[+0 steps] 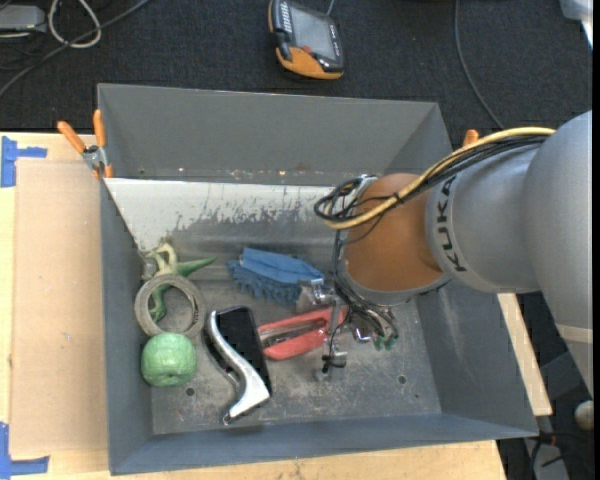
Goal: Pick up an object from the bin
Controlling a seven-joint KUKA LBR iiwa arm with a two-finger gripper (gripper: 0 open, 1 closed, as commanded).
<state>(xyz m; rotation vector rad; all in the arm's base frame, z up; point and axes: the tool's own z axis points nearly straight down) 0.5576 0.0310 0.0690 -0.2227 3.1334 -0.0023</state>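
Observation:
My gripper [332, 340] hangs low over the middle of the bin floor, right at the right end of a red-handled tool [292, 336] that lies flat, pointing left. Whether it touches the tool I cannot tell. Just behind the tool lies a blue bristly brush [272, 273]. To the tool's left rests a black and white handled object [238, 360], angled towards the front.
A roll of pale tape [167, 303] with a green pointed piece [188, 266] behind it sits at the left. A green ball [168, 359] lies in front of the roll. The arm with its orange cover and cables reaches in from the right.

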